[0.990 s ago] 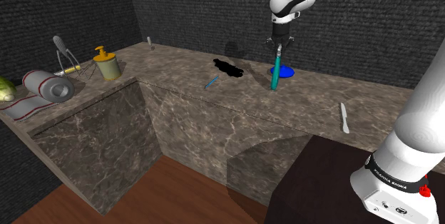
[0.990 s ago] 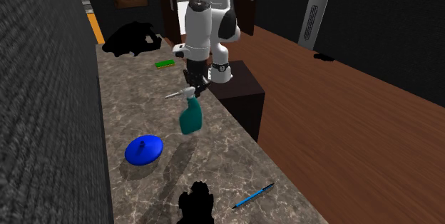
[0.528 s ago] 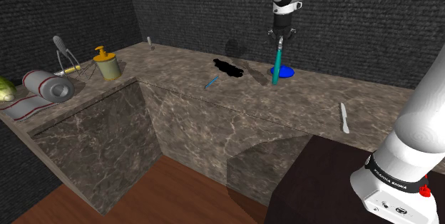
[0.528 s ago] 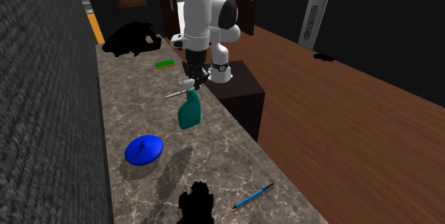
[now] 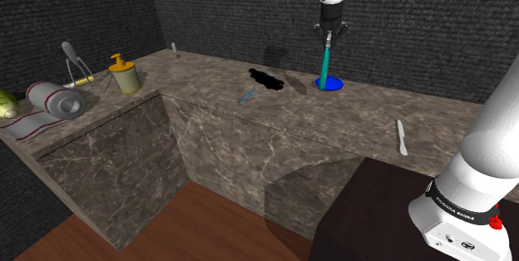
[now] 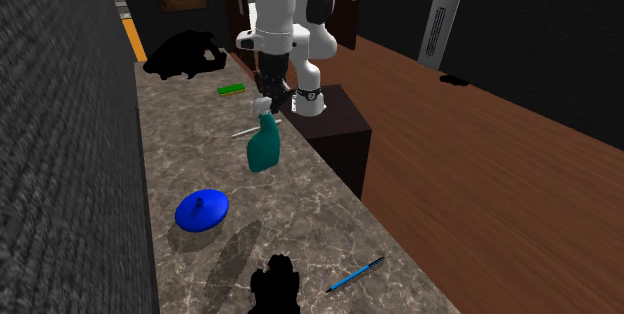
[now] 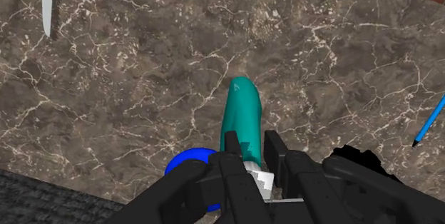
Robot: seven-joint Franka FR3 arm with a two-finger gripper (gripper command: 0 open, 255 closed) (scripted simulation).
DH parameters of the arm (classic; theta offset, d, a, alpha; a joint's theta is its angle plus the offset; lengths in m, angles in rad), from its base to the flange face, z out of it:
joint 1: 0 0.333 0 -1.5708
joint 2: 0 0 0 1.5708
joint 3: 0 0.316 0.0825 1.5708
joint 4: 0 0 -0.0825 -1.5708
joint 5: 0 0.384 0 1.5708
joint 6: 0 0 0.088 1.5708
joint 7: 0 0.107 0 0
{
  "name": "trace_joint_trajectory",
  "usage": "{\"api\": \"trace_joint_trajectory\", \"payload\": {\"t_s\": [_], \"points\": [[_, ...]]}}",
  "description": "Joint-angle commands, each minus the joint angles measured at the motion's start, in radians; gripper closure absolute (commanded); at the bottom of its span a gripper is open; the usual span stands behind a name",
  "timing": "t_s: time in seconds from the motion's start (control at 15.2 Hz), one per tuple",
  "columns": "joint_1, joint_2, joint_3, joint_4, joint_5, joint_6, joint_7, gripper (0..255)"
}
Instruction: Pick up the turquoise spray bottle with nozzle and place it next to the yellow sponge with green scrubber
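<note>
Turquoise spray bottle (image 6: 263, 150) likely handles light, stiff, slightly slick; the neck under its nozzle is the sound hold. Second exterior view: blue disc (image 6: 201, 209), sponge (image 6: 232, 88) far beyond the disc, then the bottle hanging over the bench (image 6: 310, 207) just beyond the disc. Wrist view adds the hand (image 7: 251, 144) clamped on that neck.

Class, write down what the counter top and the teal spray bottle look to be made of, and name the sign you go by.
Counter top: stone, probably marble, with a smooth finish; the sign is its brown-grey mottling crossed by pale veins.
Spray bottle: likely plastic, smooth and matt; the sign is its even teal colour with a whitish nozzle, though no gloss or texture confirms it.
</note>
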Motion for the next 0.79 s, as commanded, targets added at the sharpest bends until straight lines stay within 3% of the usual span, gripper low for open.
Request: {"api": "trace_joint_trajectory", "payload": {"t_s": [0.0,0.73], "points": [[0.000,-0.003,0.000,0.024,0.000,-0.027,-0.003,255],[0.001,0.008,0.001,0.185,0.004,-0.177,-0.019,255]]}}
